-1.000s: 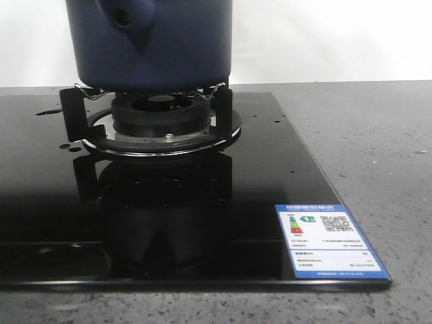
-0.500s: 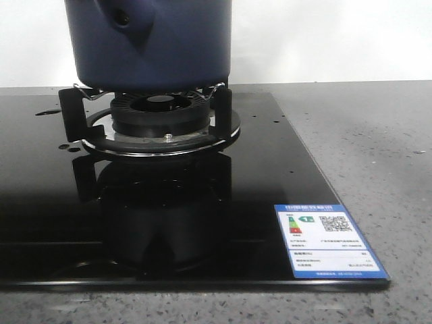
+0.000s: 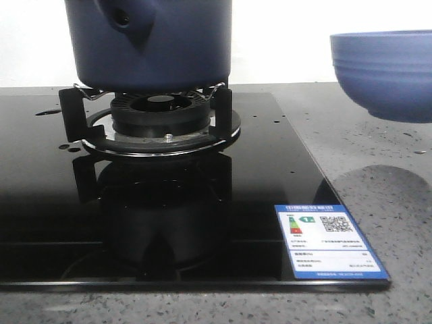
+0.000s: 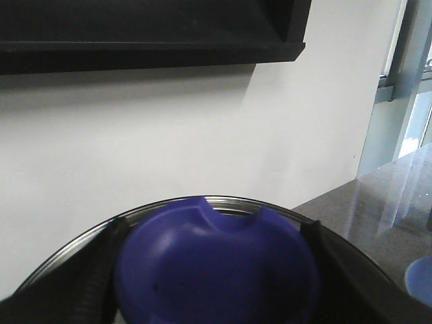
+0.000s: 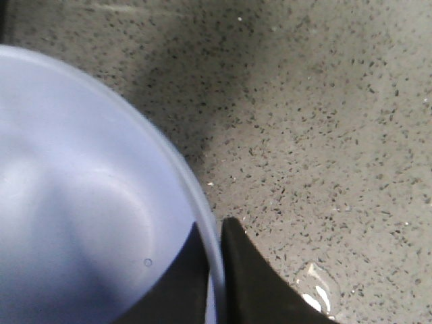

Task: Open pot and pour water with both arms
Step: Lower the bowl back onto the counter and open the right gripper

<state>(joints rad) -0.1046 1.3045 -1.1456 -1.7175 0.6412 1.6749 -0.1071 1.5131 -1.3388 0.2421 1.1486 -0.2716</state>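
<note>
Speckled grey tabletop carries a black glass cooktop, and from the front the pot sits on the burner stand, steady there so its lid can come off. At the right a pale blue bowl hangs clear of the stone with its shadow beneath, lifted, I judge, to pour its water into the pot.

From my left wrist, my left end effector has its fingers spread either side of a blue lid with a metal rim behind it; whether they are gripping it, I cannot tell.

From my right wrist, my right end effector pinches the bowl's thin wall, one finger inside, one outside, pressed together on the rim.
</note>
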